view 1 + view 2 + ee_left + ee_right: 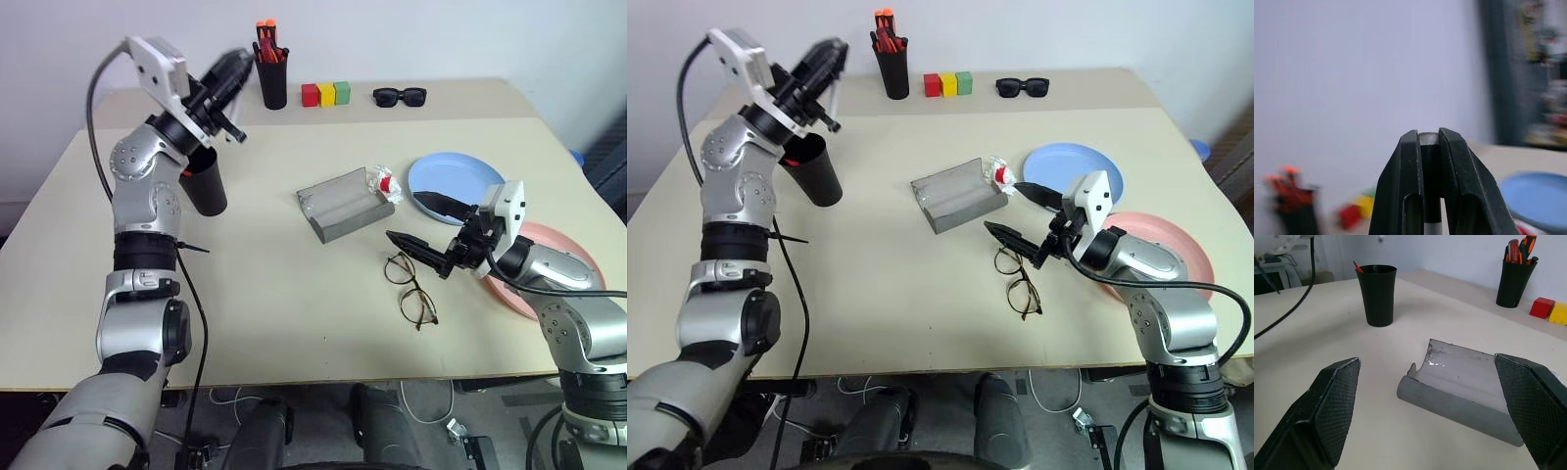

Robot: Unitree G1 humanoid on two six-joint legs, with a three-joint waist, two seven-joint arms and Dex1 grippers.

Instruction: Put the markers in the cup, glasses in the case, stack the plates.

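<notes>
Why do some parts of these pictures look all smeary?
Left wrist view: the wall, the pen holder and the blue plate are blurred, while the left tool looks sharp. Left eye view: that tool is smeared. Right wrist view: crisp, with glare inside the case.

**No readable text in view**

No words, labels, brand marks, numbers or signs could be read anywhere in the views. The case (341, 204), taken as the landmark, bore no lettering on its grey cover or lining. The small red-and-white wrapper (386, 183) just beside the case showed a print too small to make out. The red, yellow and green blocks (325, 94) well beyond the case were plain-faced, and the cup (1376, 294) carried no marking.
</notes>
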